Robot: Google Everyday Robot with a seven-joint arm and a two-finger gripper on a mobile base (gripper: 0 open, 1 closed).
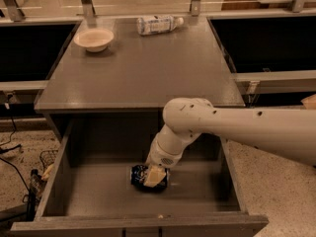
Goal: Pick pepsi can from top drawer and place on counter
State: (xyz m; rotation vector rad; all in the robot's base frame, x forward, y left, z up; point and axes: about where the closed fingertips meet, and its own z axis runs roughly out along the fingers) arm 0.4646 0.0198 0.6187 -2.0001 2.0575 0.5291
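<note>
**Gripper at the can**

The counter overhangs the open top drawer. Inside, the gripper sits over the pepsi can, which lies sideways; I cannot tell whether it grips. Likely light, slick, dentable: clamp across its body.

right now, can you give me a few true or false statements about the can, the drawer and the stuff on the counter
1. The pepsi can is inside the top drawer. True.
2. The gripper is above the counter. False: it is down in the drawer, at the can.
3. A bowl sits on the counter, apart from the bottle. True.
4. The bottle stands upright. False: it lies on its side at the counter's far edge.
5. The top drawer is shut. False: it is pulled open, with its floor in plain view.
</note>
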